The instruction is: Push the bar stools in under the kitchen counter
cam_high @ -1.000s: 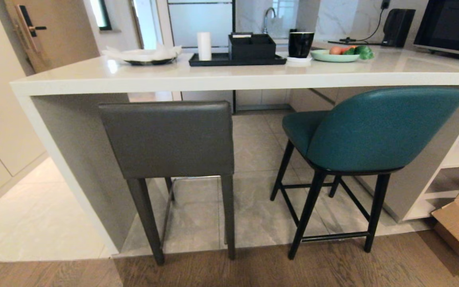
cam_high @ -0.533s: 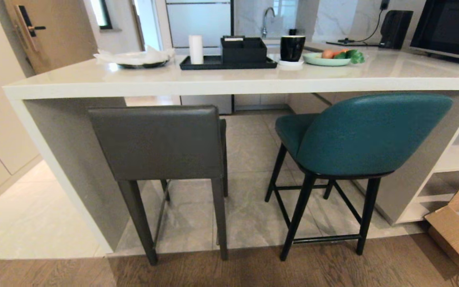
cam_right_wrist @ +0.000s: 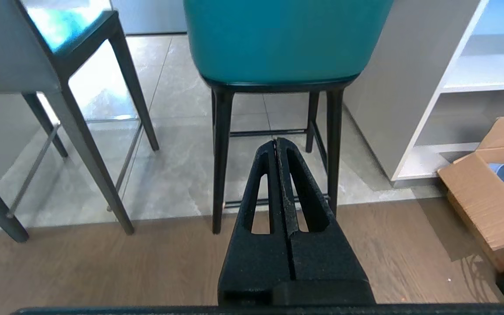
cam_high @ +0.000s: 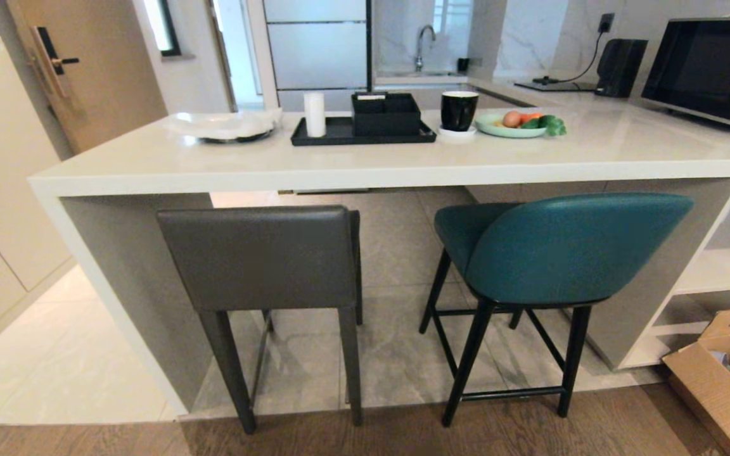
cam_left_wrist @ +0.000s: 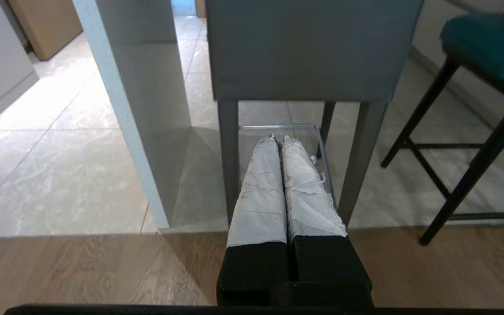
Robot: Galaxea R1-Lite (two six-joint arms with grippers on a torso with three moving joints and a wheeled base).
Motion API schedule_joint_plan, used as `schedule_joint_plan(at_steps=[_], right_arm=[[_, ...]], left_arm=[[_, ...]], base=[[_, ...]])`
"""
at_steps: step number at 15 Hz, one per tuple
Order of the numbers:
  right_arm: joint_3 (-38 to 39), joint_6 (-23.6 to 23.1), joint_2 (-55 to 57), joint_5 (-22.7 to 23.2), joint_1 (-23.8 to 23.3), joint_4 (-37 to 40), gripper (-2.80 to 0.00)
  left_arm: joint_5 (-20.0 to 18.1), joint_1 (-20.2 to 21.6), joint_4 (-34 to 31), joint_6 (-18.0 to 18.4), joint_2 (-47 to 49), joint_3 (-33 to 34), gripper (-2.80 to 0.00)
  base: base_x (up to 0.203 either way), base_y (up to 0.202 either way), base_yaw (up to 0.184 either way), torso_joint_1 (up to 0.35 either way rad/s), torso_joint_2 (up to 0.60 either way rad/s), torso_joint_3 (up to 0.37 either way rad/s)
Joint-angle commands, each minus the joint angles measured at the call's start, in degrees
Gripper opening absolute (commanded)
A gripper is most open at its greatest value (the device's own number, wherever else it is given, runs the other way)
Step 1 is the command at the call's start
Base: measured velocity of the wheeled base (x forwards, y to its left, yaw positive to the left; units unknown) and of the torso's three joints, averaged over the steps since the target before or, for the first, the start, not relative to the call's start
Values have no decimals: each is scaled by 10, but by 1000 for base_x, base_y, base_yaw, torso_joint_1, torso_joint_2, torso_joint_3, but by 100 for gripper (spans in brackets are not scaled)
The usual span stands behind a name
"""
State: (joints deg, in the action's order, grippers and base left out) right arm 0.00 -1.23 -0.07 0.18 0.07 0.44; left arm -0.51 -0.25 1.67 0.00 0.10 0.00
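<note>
Two bar stools stand at the white kitchen counter. The grey stool with a rectangular back is on the left, its seat mostly beneath the countertop. The teal stool with a curved back is on the right, angled, its back just outside the counter edge. Neither arm shows in the head view. My left gripper is shut and empty, pointing at the grey stool from a short way back. My right gripper is shut and empty, facing the teal stool, not touching it.
On the countertop sit a black tray, a black mug, a plate of vegetables and a microwave. An open cardboard box lies on the wood floor at the right, beside white shelves.
The whole scene has dropped in the head view and more of the countertop shows: the camera has risen. Stools have not moved; both grippers have shifted a little.
</note>
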Motion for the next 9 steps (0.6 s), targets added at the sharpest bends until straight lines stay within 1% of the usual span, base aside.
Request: schedule_joint_plan(at_steps=[1, 4, 9], right_arm=[[1, 0, 1, 0, 0, 0, -280], [1, 2, 1, 0, 0, 0, -280], [1, 7, 1, -1, -1, -1, -280]], left_arm=[[0, 1, 1, 0, 1, 10, -280], [0, 0, 1, 0, 1, 10, -280], [0, 0, 1, 0, 1, 10, -280]], base=[[0, 0, 0, 78, -185, -119], [0, 0, 0, 27, -66, -39], [0, 0, 0, 0, 0, 0]])
